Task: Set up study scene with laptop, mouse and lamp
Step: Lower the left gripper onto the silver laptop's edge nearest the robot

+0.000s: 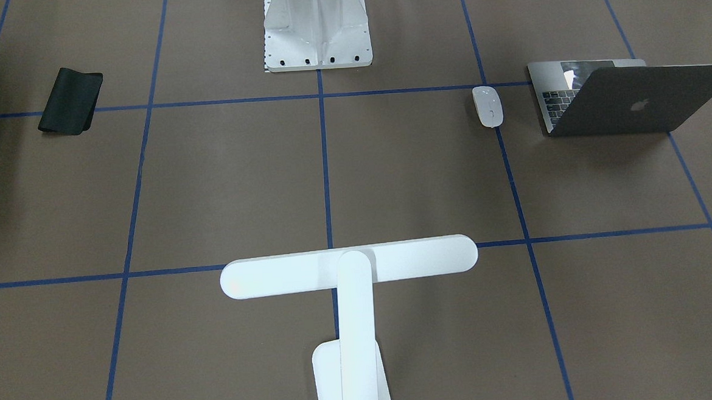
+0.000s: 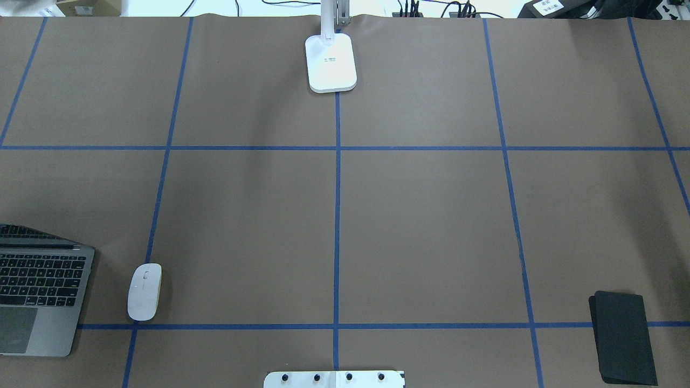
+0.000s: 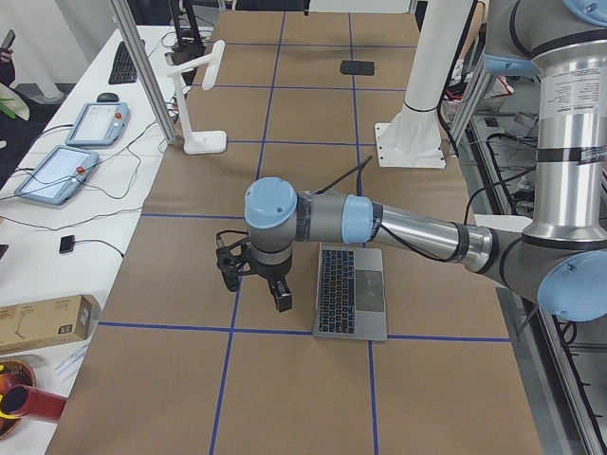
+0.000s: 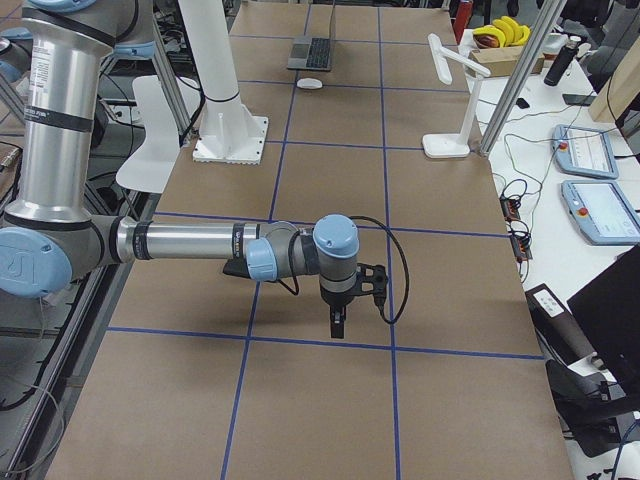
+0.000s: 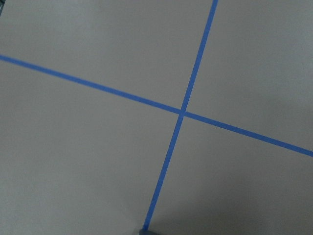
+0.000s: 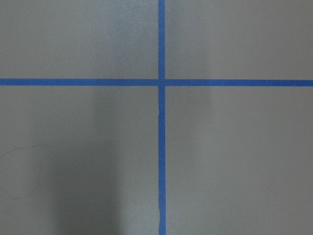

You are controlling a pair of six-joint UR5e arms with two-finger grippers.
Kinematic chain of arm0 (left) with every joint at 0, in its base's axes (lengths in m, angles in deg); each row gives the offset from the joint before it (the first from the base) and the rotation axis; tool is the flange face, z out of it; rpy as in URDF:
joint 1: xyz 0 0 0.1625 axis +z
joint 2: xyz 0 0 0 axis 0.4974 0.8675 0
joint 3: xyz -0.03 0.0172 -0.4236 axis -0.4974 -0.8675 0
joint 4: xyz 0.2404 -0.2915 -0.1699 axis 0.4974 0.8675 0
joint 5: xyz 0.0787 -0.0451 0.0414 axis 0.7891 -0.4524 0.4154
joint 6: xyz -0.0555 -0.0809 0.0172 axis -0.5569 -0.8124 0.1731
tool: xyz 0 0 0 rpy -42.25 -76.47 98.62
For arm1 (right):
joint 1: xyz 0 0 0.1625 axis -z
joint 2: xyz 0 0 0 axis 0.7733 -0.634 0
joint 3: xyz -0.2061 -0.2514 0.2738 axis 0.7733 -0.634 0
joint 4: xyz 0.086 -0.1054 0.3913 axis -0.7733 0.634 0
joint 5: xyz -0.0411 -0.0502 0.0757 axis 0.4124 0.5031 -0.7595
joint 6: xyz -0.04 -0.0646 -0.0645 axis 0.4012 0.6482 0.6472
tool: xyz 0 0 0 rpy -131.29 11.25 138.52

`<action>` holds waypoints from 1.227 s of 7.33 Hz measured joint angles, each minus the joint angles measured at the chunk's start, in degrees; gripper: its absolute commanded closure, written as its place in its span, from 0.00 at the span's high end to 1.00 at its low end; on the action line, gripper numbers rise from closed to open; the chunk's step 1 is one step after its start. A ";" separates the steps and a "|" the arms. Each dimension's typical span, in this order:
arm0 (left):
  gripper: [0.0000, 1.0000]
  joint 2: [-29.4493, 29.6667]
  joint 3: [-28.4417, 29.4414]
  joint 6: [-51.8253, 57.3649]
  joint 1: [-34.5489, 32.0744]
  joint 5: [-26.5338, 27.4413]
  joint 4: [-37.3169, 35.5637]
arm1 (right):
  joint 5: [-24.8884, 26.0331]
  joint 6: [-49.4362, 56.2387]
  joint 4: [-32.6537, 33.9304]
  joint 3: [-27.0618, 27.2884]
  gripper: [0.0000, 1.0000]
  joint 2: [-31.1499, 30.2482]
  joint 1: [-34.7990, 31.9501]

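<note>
Left gripper (image 3: 254, 284) hangs pointing down over the desk (image 2: 431, 231), just beside the laptop (image 2: 43, 291). Its jaws are apart, and the same goes for the right gripper (image 4: 338, 322), which hangs over a crossing of blue tape lines (image 6: 161, 82). Laptop: open, at the desk's robot-side left corner. Mouse (image 2: 144, 291): just beside it, toward the middle. Lamp (image 2: 330, 62): midway along the far edge. Black mat (image 2: 622, 337): near the robot-side right corner. Nothing appears grasped yet. If the mouse goes first, descend squarely, span its narrow glossy sides low, and stay clear of the laptop's edge.
</note>
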 measured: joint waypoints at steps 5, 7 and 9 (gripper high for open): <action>1.00 -5.27 -2.89 -29.76 0.60 -6.91 1.11 | -4.88 0.04 -0.32 7.17 1.00 -8.83 -0.01; 1.00 -5.26 -2.87 -46.43 5.05 -8.66 8.02 | -5.66 0.17 -0.43 7.72 1.00 -10.32 -0.05; 1.00 -5.32 -2.90 -61.03 10.13 -8.75 16.01 | -6.15 0.19 -0.43 7.80 1.00 -10.56 -0.05</action>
